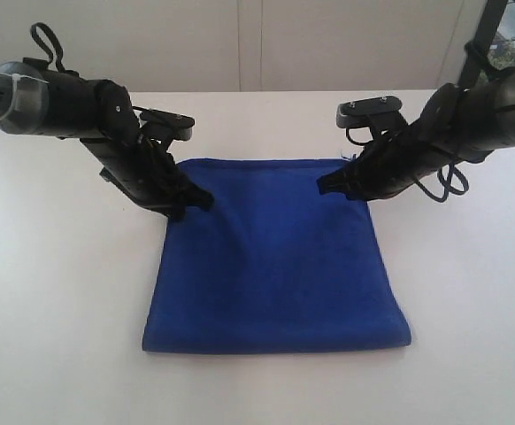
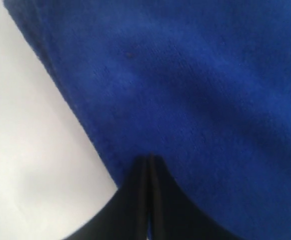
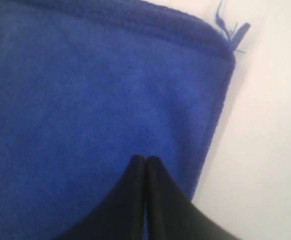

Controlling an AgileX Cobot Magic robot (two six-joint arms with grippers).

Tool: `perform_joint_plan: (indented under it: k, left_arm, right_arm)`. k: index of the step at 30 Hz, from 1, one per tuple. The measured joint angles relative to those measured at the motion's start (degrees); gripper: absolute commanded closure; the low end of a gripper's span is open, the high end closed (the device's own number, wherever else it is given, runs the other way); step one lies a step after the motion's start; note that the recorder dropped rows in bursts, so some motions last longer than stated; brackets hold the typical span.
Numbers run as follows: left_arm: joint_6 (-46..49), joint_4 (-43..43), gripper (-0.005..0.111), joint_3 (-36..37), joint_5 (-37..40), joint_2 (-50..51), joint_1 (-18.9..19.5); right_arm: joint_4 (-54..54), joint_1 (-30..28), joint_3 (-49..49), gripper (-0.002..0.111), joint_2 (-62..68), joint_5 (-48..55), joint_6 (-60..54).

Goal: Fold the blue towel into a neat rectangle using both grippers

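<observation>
1. the blue towel (image 1: 275, 257) is seen spread flat on the white table (image 1: 54, 319).
2. the left gripper (image 1: 194, 202) is clenched, its tips set on the towel's edge by the far left corner; the right gripper (image 1: 330, 186) is clenched likewise by the far right corner (whether cloth is pinched cannot be told).
3. the corner grasp is judged to be the step in hand; both corners should be raised together, kept level, and carried to the near edge so that hems are matched.
</observation>
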Motion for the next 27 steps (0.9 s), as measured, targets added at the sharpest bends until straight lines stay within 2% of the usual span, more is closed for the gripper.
perform_joint_plan:
  k: [27]
  left_arm:
    - [2.58, 3.46, 0.107, -0.49, 1.47, 0.33, 0.00]
  right_arm:
    - [-4.46, -0.47, -0.13, 0.108, 2.42, -0.93, -0.02]
